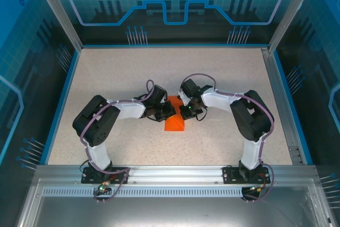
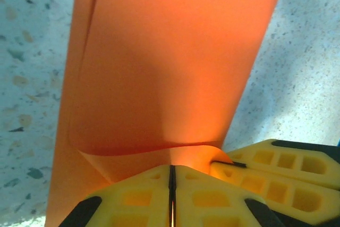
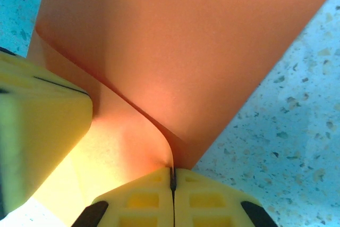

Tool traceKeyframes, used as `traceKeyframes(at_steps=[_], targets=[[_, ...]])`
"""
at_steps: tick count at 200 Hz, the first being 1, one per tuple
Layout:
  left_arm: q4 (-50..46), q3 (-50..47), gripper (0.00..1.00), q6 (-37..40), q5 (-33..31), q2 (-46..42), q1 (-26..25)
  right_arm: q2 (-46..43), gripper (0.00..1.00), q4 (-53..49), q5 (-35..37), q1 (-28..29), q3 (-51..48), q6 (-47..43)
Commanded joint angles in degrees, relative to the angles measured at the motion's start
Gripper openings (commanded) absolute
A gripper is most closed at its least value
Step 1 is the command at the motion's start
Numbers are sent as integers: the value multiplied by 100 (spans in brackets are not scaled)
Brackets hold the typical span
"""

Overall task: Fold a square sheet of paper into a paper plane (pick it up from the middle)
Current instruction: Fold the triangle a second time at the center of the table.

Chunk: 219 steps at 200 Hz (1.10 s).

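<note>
Nearest us, our left arm (image 1: 101, 123) and right arm (image 1: 252, 115) bend inward from the near edge of the desk (image 1: 223, 78) and hide part of the square sheet of paper (image 1: 174, 123). The desk is pale and speckled. The sheet is thin, smooth, bright orange, folded and curling. Our yellow-padded left hand (image 2: 172, 178) is slightly open and our right hand (image 3: 172, 176) is closed, pinching the sheet's edge beside it at mid-desk, and the sheet extends beyond them. Blue glowing panels (image 1: 175, 3) wall the far side.

Paper: square sheet of paper (image 1: 174, 123), an orange wedge at the centre of the frame, with the speckled surface (image 1: 133, 73) around it.
Left fingers (image 1: 167, 112): at the paper's left side.
Right fingers (image 1: 186, 111): at its right side.
Arms: both bent inward, meeting mid-frame.
</note>
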Motion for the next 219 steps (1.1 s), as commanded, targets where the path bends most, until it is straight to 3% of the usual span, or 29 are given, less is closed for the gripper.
traceKeyframes(at_steps=[1, 54, 131, 183, 219], targets=[[-169, -162, 10, 58, -71, 131, 29, 255, 6, -26, -9, 55, -65, 25], [-160, -284, 9, 78, -150, 177, 27, 195, 8, -43, -36, 66, -23, 73], [-129, -299, 8, 109, -132, 205, 21, -981, 24, 63, -324, -94, -274, 524], [-143, -277, 8, 134, -123, 186, 26, -1112, 14, 674, -1733, 9, -665, 875], [-172, -277, 8, 156, -139, 177, 23, -855, 8, 895, -1943, 90, -809, 1158]])
